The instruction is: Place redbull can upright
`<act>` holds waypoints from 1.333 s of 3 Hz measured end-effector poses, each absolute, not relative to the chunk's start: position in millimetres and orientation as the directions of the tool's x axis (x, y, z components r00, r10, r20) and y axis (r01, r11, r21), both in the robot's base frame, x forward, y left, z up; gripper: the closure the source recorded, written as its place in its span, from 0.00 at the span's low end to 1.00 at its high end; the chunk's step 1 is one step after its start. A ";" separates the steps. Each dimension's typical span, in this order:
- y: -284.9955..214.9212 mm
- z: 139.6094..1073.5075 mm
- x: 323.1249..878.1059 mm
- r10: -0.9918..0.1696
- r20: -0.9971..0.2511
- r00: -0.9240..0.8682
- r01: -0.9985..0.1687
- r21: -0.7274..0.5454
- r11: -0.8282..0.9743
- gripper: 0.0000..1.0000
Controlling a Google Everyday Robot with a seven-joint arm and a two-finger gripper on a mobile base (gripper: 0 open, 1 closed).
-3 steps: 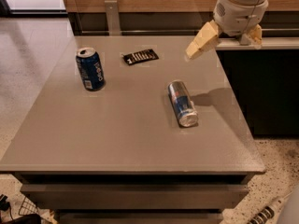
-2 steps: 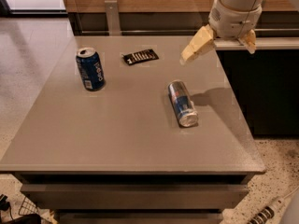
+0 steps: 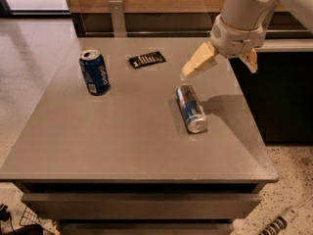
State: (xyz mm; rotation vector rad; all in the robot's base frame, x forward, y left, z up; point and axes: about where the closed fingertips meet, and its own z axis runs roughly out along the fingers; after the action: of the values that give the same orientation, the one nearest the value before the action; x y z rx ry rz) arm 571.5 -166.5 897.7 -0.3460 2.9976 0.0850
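The redbull can (image 3: 190, 108), slim and blue-and-silver, lies on its side on the grey table (image 3: 127, 136), right of the middle, its silver end facing the front. My gripper (image 3: 222, 62) hangs in the air above and behind the can, near the table's far right. Its two cream fingers (image 3: 198, 62) are spread apart and hold nothing.
A wider dark blue Pepsi can (image 3: 94, 72) stands upright at the far left. A small black packet (image 3: 146, 59) lies flat at the far middle. The table's right edge is close to the redbull can; a dark counter (image 3: 283, 87) stands to the right.
My gripper has moved a little to the left and down, closer to the redbull can. The cans and the packet have not moved.
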 end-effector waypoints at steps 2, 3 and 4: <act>-139.1 873.5 562.2 -0.255 -0.095 -0.962 -0.265 0.101 0.959 0.00; -127.9 863.8 558.5 -0.269 -0.088 -0.959 -0.279 0.132 0.951 0.00; -120.0 848.8 558.5 -0.272 -0.066 -0.960 -0.279 0.150 0.948 0.00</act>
State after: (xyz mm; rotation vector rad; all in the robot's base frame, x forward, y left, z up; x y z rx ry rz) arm 558.5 -120.0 848.8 -0.4327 3.0570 0.2448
